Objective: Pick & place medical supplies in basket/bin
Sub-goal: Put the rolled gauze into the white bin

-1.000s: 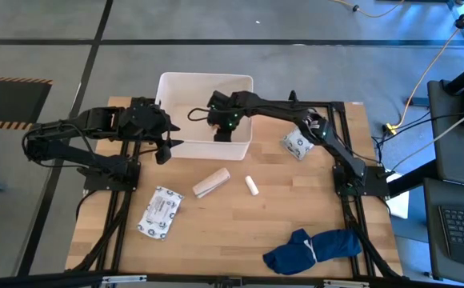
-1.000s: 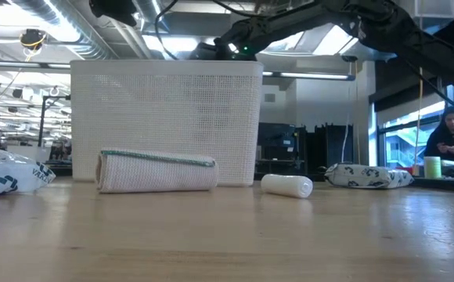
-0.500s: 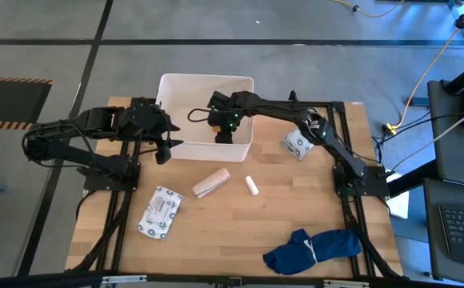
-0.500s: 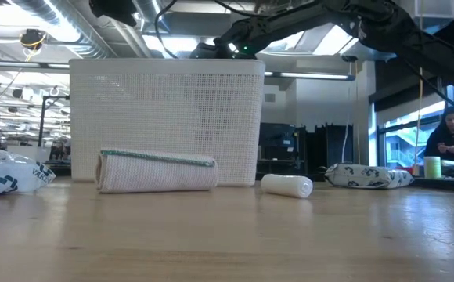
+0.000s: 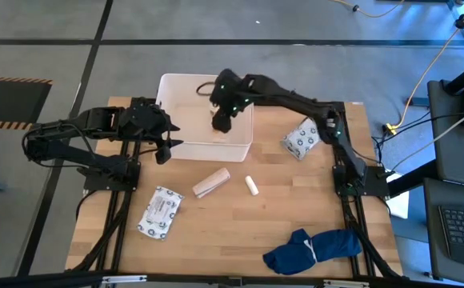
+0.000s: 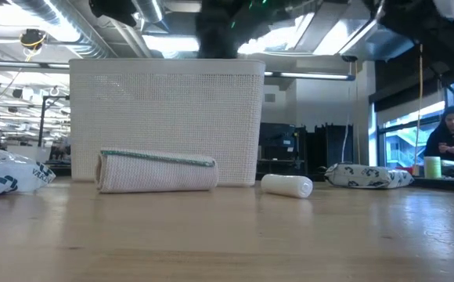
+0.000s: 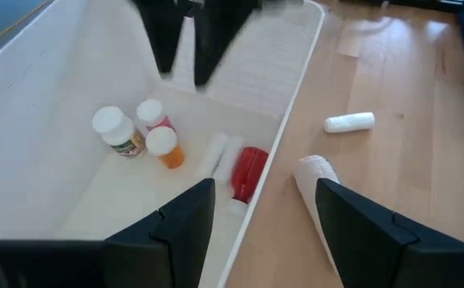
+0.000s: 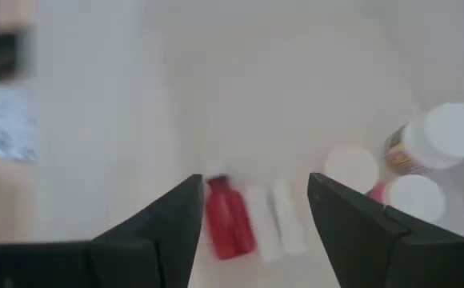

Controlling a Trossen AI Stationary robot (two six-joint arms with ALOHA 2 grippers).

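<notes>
Bystanders around the wooden table

A dark blue cloth bundle [image 5: 314, 249] lies crumpled near the table's [image 5: 240, 228] front right corner, well apart from everything else on the light wood. Beyond the far right edge a seated person [image 6: 451, 139] looks down, with a green cup [image 6: 432, 166] just beside them.
</notes>
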